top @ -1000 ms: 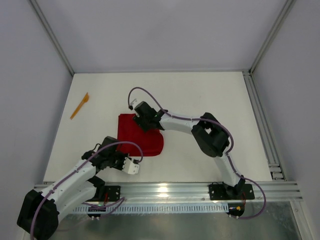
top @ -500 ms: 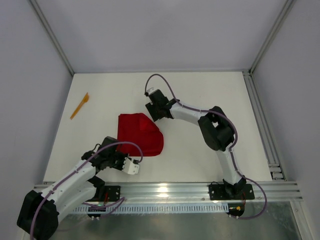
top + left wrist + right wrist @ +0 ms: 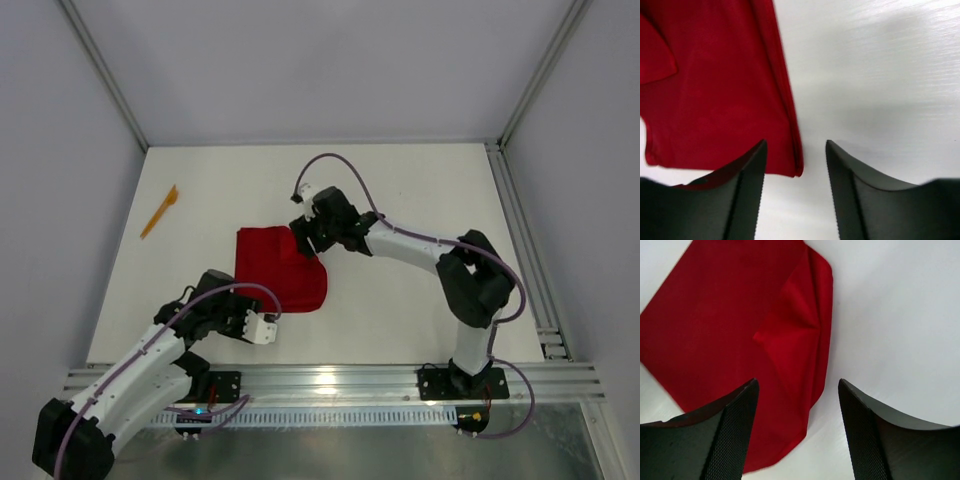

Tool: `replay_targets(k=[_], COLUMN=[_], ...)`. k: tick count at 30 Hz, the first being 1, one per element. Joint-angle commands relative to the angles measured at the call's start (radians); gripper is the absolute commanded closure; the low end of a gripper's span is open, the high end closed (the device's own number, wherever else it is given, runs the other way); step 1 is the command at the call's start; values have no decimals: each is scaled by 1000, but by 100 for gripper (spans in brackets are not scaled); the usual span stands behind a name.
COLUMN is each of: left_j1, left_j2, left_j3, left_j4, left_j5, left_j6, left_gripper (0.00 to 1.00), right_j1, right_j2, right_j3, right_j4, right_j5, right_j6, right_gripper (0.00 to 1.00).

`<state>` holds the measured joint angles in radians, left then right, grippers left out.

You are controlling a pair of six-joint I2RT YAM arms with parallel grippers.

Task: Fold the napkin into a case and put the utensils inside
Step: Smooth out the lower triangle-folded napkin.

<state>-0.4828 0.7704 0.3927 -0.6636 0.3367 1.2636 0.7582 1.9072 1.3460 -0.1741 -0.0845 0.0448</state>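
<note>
- The bright red soft cloth napkin (image 3: 275, 275) lies on the white bench (image 3: 400, 190), with its 1 o'clock corner turned over.
- The left gripper (image 3: 795, 150) is at the napkin's 7 o'clock corner, with jaws apart and holding nothing.
- The right gripper (image 3: 797, 390) hangs above the turned corner, with jaws wide and empty.
- A slim orange plastic utensil (image 3: 159, 211) lies at 10 o'clock, well apart from the napkin.

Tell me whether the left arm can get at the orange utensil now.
Likely yes: the utensil lies alone on that side, nothing between, and the left hand is open and empty.
</note>
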Motion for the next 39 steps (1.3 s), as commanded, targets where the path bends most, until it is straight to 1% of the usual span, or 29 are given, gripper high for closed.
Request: replay_targets(k=[1, 3, 4, 5, 7, 8, 10, 11, 12, 13, 14, 15, 17, 18, 20, 23, 27, 29, 30, 31, 33, 34, 35, 36, 37, 39], left_j1=[7, 13, 21, 41, 55, 55, 55, 55, 56, 62, 67, 73, 82, 85, 99, 115, 115, 115, 115, 115, 115, 115, 115, 115, 115, 115], left_j2=[-68, -80, -71, -62, -18, 1, 61, 75, 88, 102, 101, 101, 96, 98, 113, 141, 168, 182, 200, 208, 211, 208, 202, 188, 181, 175], left_j3=[31, 8, -3, -21, -28, -23, -15, -9, -8, -9, -11, -12, -5, -2, 8, 0, -12, -20, -20, -15, -2, 1, 3, 5, 8, 30], left_j4=[-50, -16, -2, 5, 16, 22, 33, 33, 35, 27, 21, 19, 9, 12, 7, 33, 67, 123, 133, 137, 128, 124, 121, 124, 130, 133], left_j5=[-65, -138, -146, -146, -137, -134, -149, -156, -165, -165, -165, -162, -163, -166, -168, -160, -136, -143, -140, -130, -73, -59, -42, -27, -21, -4], left_j6=[-12, -4, 8, 52, 77, 74, 71, 80, 92, 112, 158, 174, 206, 221, 241, 281, 312, 321, 321, 312, 298, 292, 289, 281, 269, 209], left_gripper=[45, 38, 37, 35, 33, 31, 30, 31, 31, 31, 31, 31, 31, 31, 33, 35, 35, 43, 49, 60, 70, 82, 88, 100, 100, 100], right_j1=[-19, -23, -23, -23, -23, -22, -23, -23, -23, -22, -23, -23, -23, -22, -23, -23, -23, -23, -23, -23, -23, -23, -23, -22, -22, -16], right_j2=[-225, -295, -327, -386, -443, -500, -566, -635, -672, -700, -733, -737, -729, -708, -692, -695, -715, -714, -712, -714, -718, -726, -731, -735, -747, -760], right_j3=[-114, -195, -226, -296, -369, -442, -516, -595, -634, -695, -711, -716, -687, -673, -647, -653, -671, -673, -673, -677, -682, -692, -702, -726, -740, -792], right_j4=[120, 105, 102, 108, 131, 146, 226, 261, 347, 385, 418, 433, 394, 346, 317, 324, 315, 306, 305, 306, 311, 314, 327, 340, 373, 415], right_j5=[-104, -127, -144, -193, -259, -318, -371, -429, -454, -469, -497, -508, -521, -527, -534, -541, -511, -500, -500, -500, -495, -486, -482, -477, -477, -492], right_j6=[12, 27, 29, 14, -34, -96, -150, -201, -212, -215, -220, -221, -236, -253, -261, -263, -281, -290, -290, -295, -307, -327, -342, -359, -384, -500], right_gripper=[31, 30, 30, 30, 29, 29, 28, 27, 26, 25, 24, 24, 24, 25, 26, 26, 26, 26, 26, 26, 25, 23, 23, 23, 23, 22])
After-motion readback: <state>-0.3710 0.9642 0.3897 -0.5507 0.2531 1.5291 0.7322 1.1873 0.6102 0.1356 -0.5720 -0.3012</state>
